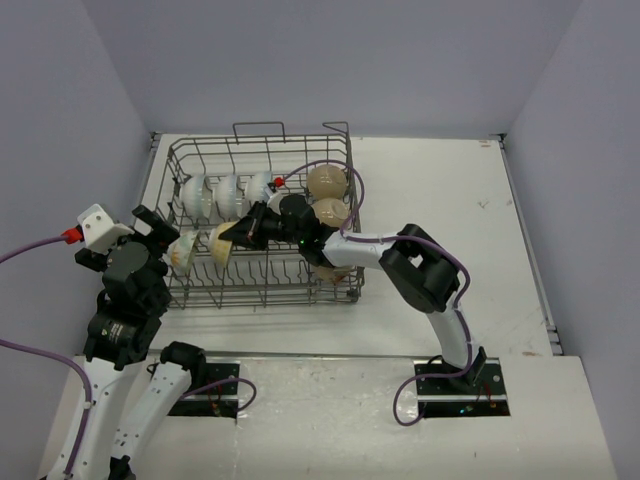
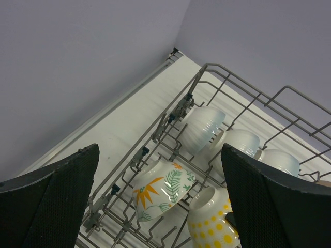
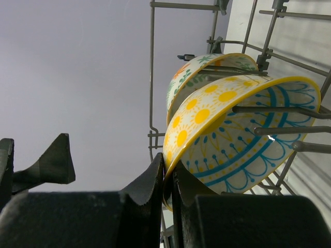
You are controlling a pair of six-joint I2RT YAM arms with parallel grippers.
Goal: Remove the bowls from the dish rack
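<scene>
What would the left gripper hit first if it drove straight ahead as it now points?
Probably the dish rack side wires, with the leaf-painted bowl right behind them. The open left gripper frames both, though depth is hard to judge.

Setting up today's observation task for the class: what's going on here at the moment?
The right gripper is inside the dish rack, pinched shut on the rim of the yellow sun-patterned bowl, which is not yet out of the rack. The left gripper hangs open at the rack's left end, above a leaf-patterned bowl, holding nothing. Three white bowls and some beige bowls stand in the rack too.
</scene>
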